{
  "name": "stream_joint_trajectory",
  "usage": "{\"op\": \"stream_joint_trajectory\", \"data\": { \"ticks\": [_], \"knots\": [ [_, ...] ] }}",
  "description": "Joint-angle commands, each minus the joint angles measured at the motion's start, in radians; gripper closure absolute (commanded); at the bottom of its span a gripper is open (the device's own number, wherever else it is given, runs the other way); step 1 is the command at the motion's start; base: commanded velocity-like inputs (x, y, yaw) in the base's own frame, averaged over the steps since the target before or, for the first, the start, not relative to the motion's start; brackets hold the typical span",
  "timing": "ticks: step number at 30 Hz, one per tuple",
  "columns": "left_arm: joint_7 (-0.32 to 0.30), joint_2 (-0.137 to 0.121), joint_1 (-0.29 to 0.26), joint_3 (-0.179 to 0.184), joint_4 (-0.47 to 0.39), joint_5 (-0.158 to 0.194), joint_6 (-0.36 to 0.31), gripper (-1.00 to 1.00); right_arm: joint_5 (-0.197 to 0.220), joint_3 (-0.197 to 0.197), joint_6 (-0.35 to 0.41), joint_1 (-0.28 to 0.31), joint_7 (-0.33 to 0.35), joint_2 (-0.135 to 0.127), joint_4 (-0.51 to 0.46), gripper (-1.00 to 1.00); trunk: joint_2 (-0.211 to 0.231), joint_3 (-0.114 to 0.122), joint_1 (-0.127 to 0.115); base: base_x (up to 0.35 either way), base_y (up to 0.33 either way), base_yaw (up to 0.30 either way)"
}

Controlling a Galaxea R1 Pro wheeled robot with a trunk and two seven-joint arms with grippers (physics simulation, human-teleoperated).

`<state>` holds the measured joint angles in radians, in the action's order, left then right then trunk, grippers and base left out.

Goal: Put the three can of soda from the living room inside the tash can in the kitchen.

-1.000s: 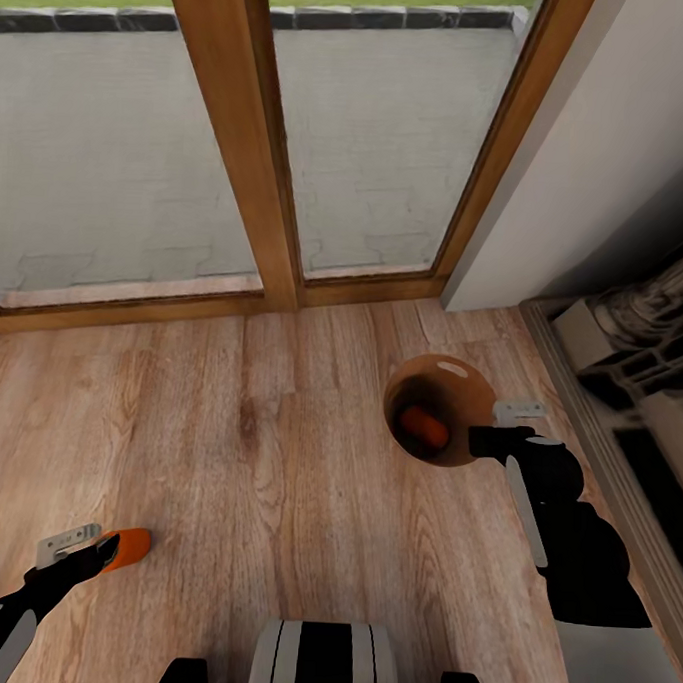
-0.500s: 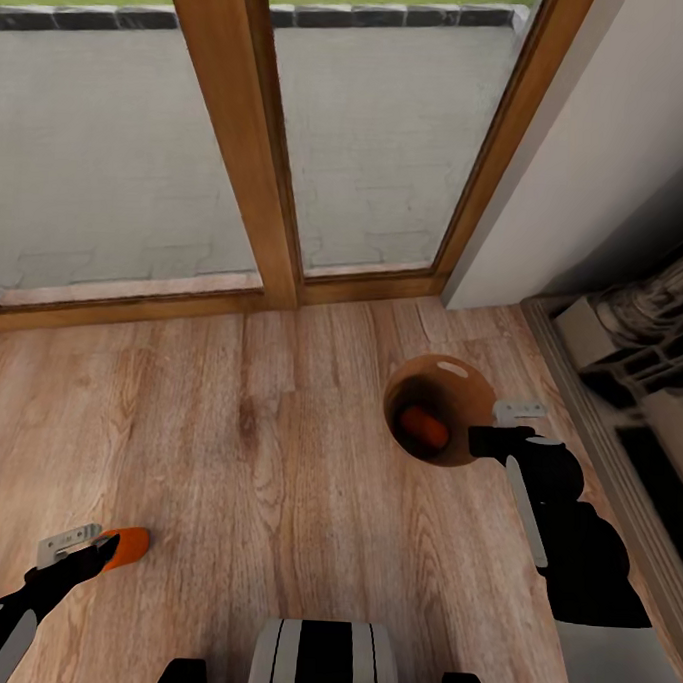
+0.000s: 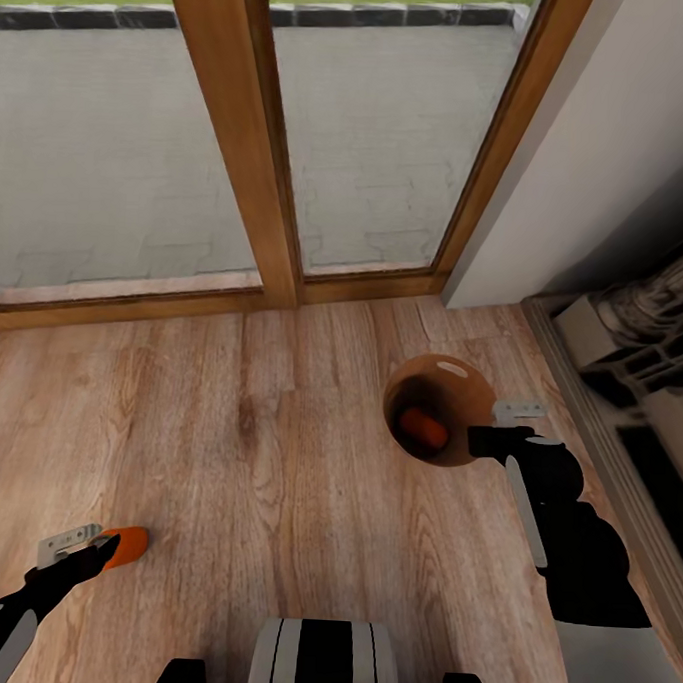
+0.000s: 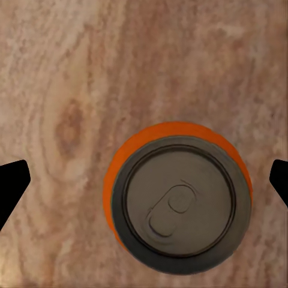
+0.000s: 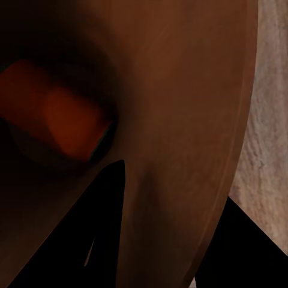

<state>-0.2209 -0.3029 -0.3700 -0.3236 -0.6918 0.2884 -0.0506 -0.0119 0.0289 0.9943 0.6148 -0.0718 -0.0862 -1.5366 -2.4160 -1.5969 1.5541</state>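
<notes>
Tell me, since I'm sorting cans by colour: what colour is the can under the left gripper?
Orange, with a dull silvery top; the can shows best in the left wrist view.

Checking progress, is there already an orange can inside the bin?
Yes, an orange can lies inside the bin held by the right gripper.

Soft even daylight, slightly blurry render, deep shadow inside the bin (image 3: pixel 459 383).

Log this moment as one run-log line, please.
left gripper: open over upright orange can | right gripper: holding trash can rim | one orange can inside
</notes>
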Motion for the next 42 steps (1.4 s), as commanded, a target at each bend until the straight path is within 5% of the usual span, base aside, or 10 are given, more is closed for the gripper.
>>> {"op": "stream_joint_trajectory", "data": {
  "ticks": [1,42],
  "knots": [
    [0.000,0.000,0.000,0.000,0.000,0.000,0.000,-1.00,0.003,0.000,0.000,0.000,0.000,0.000,0.000,1.00,0.000,0.000,0.000,0.000,-0.085,0.000],
    [-0.001,0.000,0.000,0.001,-0.002,0.000,0.000,-1.00,0.003,0.002,0.000,0.000,0.000,0.003,0.000,1.00,-0.042,-0.019,0.023,0.000,-0.017,0.000]
  ]
}}
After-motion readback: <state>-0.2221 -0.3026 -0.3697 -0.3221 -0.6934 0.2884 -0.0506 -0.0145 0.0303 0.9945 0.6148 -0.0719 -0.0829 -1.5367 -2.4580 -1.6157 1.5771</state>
